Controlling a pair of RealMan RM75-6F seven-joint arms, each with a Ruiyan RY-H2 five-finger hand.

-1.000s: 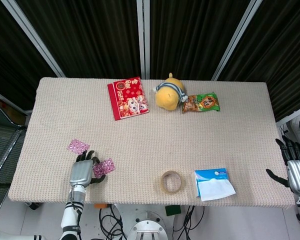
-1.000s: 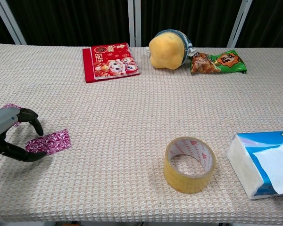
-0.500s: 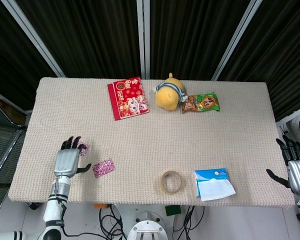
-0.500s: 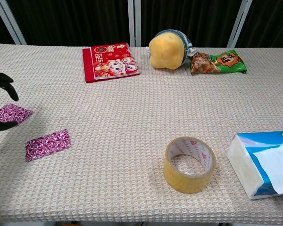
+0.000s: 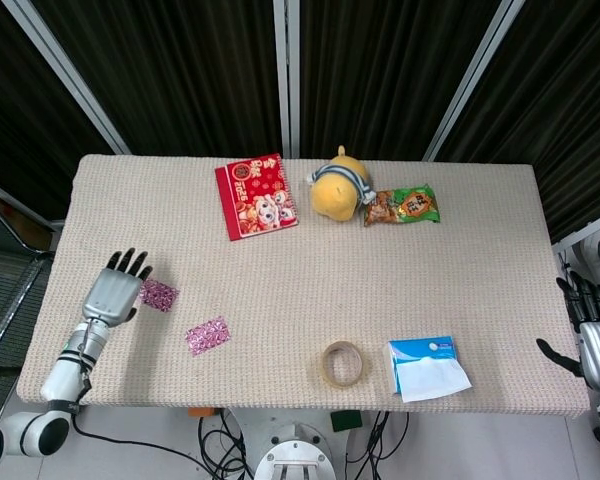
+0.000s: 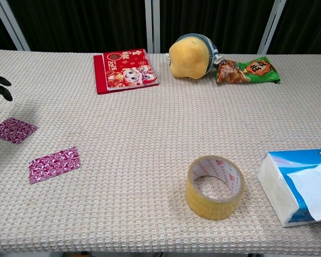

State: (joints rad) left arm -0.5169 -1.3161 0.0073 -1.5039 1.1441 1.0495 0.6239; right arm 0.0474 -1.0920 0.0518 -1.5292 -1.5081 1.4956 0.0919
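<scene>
beige woven table (image 5: 300, 260): left hand (image 5: 114, 288) spread wide, holding nothing, purple packet (image 5: 159, 295) just beside its thumb; right hand (image 5: 597, 335) likewise spread, off the table edge.

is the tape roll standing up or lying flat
Lying flat: the tape roll rests on its side rim on the table, hole facing up.

My table (image 5: 300, 250), covered in beige woven cloth, stands before black pleated curtains (image 5: 380, 70) with grey metal posts. Left of my left hand (image 5: 113, 293), a dark chair (image 5: 5, 290); white floor below.
</scene>
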